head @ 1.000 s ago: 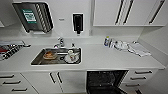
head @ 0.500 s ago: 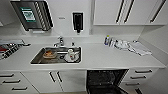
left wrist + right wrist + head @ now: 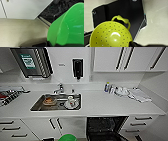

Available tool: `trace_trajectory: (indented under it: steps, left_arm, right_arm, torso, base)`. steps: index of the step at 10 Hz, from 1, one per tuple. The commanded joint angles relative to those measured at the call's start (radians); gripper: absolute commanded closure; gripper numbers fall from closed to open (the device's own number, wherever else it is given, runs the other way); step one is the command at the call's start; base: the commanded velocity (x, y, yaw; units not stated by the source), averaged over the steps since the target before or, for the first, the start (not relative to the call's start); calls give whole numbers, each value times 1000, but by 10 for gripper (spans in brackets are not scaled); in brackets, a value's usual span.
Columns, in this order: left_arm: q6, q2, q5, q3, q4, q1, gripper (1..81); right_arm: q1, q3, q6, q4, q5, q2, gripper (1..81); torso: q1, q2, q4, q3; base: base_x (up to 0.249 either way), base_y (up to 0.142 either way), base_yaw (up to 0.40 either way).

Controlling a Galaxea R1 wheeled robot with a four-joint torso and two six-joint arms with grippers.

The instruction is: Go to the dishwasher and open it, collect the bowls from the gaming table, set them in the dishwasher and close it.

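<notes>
Three views: head, left wrist, right wrist.
Head view, dishwasher: open under the white bench, dark racked interior exposed, right of the sink.
Head view, green bowl: rim showing at the lower edge, in front of the cabinet doors, just left of the dishwasher opening.
Head view, sink contents: one brownish item and a white cup on a plate; details too blurred to tell.
Head view, bench edges: drawers bound the opening on the right, cabinet doors on the left; bottles and a cloth stand at the rear right of the bench.
Left wrist view, green bowl: large and close against the camera, tilted, its rim toward the dark rack of the dishwasher.
Left wrist view, left claw: cannot tell whether clenched or released.
Left wrist view, open room: pale floor beside the white cabinet front.
Right wrist view, yellow-green perforated bowl: close to the camera, looped handle toward the dark panel behind it.
Right wrist view, right claw: state cannot be told.
Right wrist view, open room: pale floor beside the panel edge.
</notes>
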Motion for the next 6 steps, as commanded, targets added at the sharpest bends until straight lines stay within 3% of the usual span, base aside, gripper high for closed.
trace_trajectory:
  steps: [1, 6]
  left_arm:
    - [-4, -22, 110, 37, -77, -219, 811]
    - [-10, 68, 141, -14, -96, -324, 811]
  right_arm:
    - [43, 11, -1, 3, -79, -20, 811]
    - [49, 14, -4, 3, -79, -8, 811]
  torso:
    - [0, 0, 0, 0]
    - [1, 1, 0, -63]
  base:
    - [0, 0, 0]
    - [0, 0, 0]
